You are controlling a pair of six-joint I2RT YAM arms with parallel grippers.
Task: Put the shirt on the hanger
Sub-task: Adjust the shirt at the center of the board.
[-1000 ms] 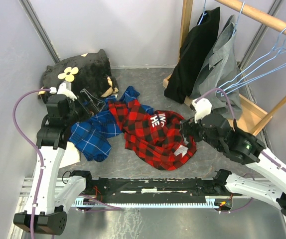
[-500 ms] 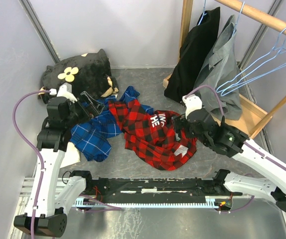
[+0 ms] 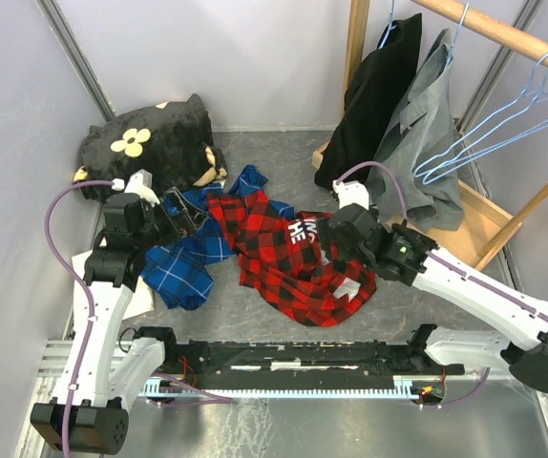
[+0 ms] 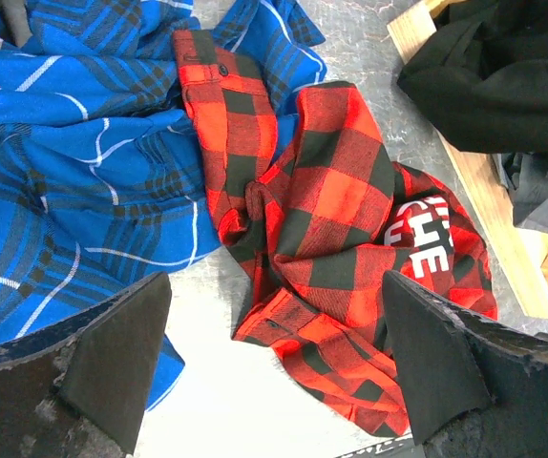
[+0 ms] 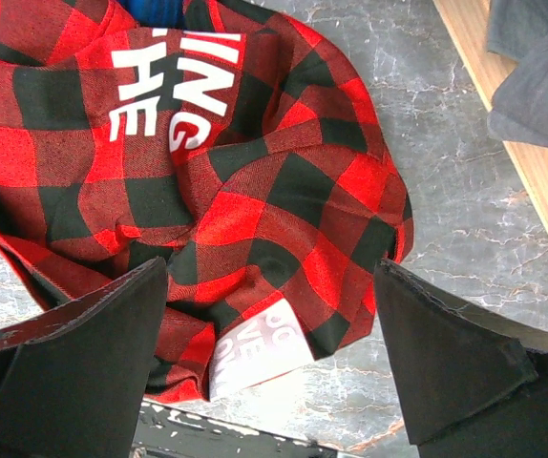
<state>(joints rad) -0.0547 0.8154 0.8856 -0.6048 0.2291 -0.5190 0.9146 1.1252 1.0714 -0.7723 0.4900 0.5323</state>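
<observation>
right claw [image 5: 272, 267] spread wide above the crumpled red-and-black plaid shirt [image 5: 255, 191]; left claw [image 4: 276, 281] wide too, gripping nothing.

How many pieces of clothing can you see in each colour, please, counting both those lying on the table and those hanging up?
Red-and-black plaid: 1, the shirt
Blue plaid: 1, the blue shirt
Black: 1, the hanging black garment
Grey: 1, the hanging grey garment
Total: 4
</observation>
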